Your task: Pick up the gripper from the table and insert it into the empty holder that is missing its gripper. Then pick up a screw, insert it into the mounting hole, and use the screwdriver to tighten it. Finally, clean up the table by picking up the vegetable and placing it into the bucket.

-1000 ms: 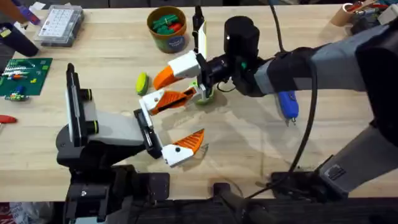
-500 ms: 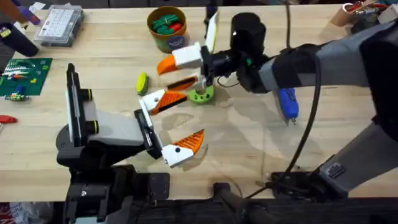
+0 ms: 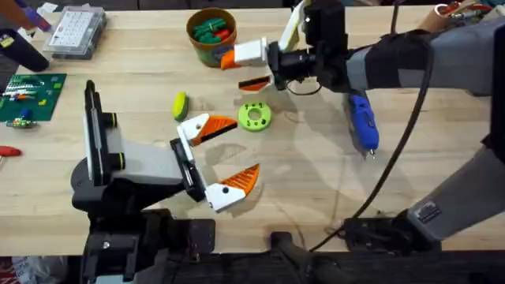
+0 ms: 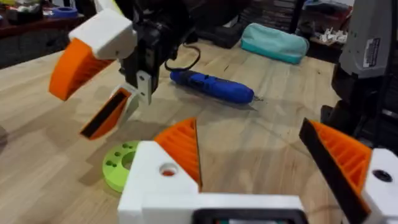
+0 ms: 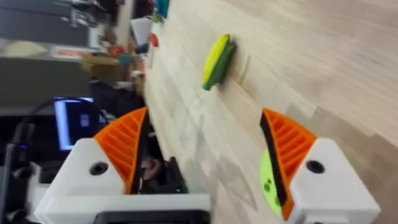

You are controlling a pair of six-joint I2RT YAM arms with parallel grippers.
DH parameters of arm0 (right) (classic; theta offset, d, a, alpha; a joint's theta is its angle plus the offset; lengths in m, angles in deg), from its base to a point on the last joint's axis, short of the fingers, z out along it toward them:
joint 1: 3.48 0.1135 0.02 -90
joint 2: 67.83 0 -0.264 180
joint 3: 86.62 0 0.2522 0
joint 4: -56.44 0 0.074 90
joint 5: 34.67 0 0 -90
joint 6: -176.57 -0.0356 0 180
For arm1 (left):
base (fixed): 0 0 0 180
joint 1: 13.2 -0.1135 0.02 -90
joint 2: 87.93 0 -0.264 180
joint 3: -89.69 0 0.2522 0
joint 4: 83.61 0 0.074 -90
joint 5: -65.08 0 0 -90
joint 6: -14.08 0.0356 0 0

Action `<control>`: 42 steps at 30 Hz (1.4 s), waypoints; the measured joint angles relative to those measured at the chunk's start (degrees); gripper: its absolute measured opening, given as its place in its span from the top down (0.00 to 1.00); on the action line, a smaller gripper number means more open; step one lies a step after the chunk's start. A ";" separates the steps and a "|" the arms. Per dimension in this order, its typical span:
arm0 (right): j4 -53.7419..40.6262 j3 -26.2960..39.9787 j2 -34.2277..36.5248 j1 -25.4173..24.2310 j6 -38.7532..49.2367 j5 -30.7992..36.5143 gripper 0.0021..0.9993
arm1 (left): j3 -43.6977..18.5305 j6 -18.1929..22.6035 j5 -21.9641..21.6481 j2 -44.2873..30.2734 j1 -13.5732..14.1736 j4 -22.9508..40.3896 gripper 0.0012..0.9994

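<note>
Left gripper [image 3: 245,147]: spread wide with nothing between the fingers, well above the table in front of the left arm's base.
Left fingers: orange ribbed pads on white bases – one round hole [image 4: 166,169] seen through the nearer base in the left wrist view.
Right gripper [image 3: 237,71]: also parted and holding nothing, reached across the middle from the right side, tips pointing toward the bucket.
Right gripper height: raised clear of the wood (left wrist view, with its shadow on the table below).
Right fingers [image 5: 118,149]: both orange and ribbed on white bases, each base with a dark round hole.
Loose orange gripper: none in view, only the arms' own orange fingers.
Green disc [image 3: 254,117]: flat on the table just beside the tip of the left gripper's farther finger, and nearer the camera than the right gripper.
Vegetable [image 3: 180,105]: yellow-and-green piece lying on the wood, outside the bucket – between it and the left gripper.
Bucket [image 3: 200,46]: upright at the far side of the table, near the right gripper's tips, green and red items inside.
Screwdriver [image 3: 364,126]: blue handle lying flat, partly under the right arm, metal tip toward the near edge.
Other things: a clear parts box [image 3: 75,31] at the far left, a green circuit board [image 3: 30,95] nearer on the same side.
</note>
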 joint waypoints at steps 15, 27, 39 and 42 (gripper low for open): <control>-56.40 12.16 -27.61 -0.17 37.48 22.03 0.01 | 0.00 -0.03 0.02 0.01 0.00 0.00 0.01; -80.34 20.88 -31.25 5.11 49.30 41.95 0.01 | 0.00 -0.03 0.03 0.02 0.00 0.00 0.01; -84.09 21.04 -31.21 12.02 51.83 48.47 0.01 | 0.00 -0.03 0.04 0.00 0.00 0.00 0.01; -84.09 21.04 -31.21 12.01 51.83 48.53 0.01 | 0.00 -0.02 0.04 0.00 0.00 0.00 0.01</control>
